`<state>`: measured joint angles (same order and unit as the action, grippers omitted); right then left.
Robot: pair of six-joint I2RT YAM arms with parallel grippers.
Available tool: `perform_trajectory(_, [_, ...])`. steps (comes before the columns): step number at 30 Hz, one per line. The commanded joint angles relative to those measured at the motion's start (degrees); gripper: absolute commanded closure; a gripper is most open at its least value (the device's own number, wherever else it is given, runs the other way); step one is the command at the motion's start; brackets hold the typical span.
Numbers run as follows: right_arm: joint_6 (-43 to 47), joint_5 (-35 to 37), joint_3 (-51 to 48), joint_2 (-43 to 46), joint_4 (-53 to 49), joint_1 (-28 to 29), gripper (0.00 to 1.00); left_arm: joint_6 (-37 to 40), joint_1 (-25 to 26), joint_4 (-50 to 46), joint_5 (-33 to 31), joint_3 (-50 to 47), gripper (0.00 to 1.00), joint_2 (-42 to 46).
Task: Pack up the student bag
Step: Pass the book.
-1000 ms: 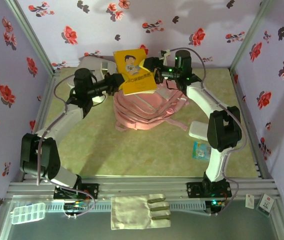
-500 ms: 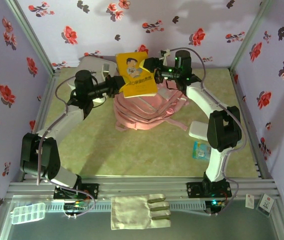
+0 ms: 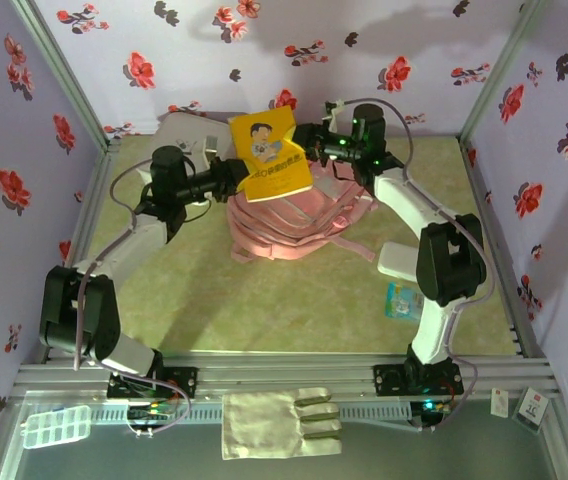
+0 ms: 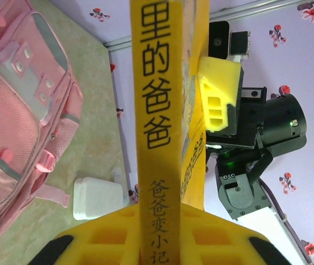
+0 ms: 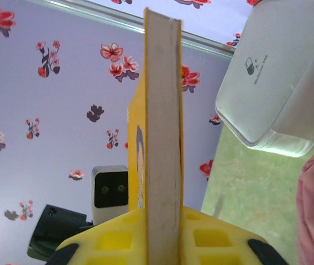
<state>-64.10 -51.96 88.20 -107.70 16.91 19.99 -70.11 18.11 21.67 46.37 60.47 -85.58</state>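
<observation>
A yellow picture book (image 3: 271, 155) hangs upright above the student bag (image 3: 294, 220), a pink backpack lying flat at the back middle of the table. My left gripper (image 3: 236, 172) is shut on the book's lower left edge. In the left wrist view the printed spine (image 4: 157, 110) runs between my left gripper's (image 4: 165, 212) yellow fingers, and the bag (image 4: 13, 110) lies to the left. My right gripper (image 3: 309, 143) is shut on the book's right edge. The right wrist view has the book's page edge (image 5: 162, 110) pinched in my right gripper (image 5: 162, 212).
A white rounded box (image 3: 189, 130) sits at the back left, large in the right wrist view (image 5: 278, 72). Another white box (image 3: 399, 260) and a teal card (image 3: 404, 300) lie by the right arm. A cloth pouch (image 3: 279, 423) and a clear case (image 3: 56, 425) rest below the front rail.
My right gripper has gone from open to shut on the book's right edge. The book has sunk slightly with the left arm.
</observation>
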Motion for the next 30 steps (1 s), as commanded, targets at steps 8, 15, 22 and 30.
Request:
perform_trajectory(8, [-10.67, 17.54, -7.91, 6.14, 11.70, 0.44, 0.98, 0.24, 4.00, 1.87, -24.52, -9.11, 0.27, 9.20])
perform_trajectory(15, [-17.11, 26.76, -11.99, 5.56, 16.01, 2.28, 0.99, -5.10, 11.62, 5.82, -39.29, -12.97, 0.11, 8.85])
perform_trajectory(22, [-19.30, 33.35, -14.68, 6.10, 14.56, 5.48, 0.99, -11.55, 17.55, 5.36, -51.93, -11.10, 0.12, 4.11])
perform_trajectory(30, [-21.02, 38.39, -18.62, 7.57, 15.16, 7.81, 0.99, -12.23, 20.38, 12.30, -61.93, -10.70, 0.23, 1.78])
